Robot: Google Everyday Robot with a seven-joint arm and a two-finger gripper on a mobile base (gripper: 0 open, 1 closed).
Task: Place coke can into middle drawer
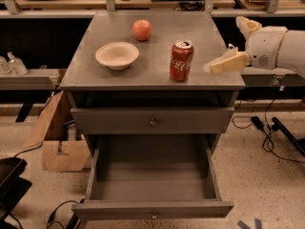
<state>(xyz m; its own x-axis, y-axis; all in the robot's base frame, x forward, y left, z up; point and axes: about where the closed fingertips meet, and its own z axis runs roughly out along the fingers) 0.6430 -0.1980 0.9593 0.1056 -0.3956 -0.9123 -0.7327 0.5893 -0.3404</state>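
The coke can (181, 60) stands upright on the grey cabinet top (152, 75), near its front right. The middle drawer (151, 173) is pulled out below, with nothing inside. My gripper (224, 44) hovers at the cabinet's right edge, to the right of the can and apart from it. Its two cream fingers are spread wide, one finger (224, 64) pointing left towards the can, and it holds nothing.
A red apple (142, 30) and a white bowl (117, 55) sit on the cabinet top, left of the can. The closed knobbed drawer front (152, 121) is above the open drawer. A cardboard box (57, 137) and cables lie on the floor.
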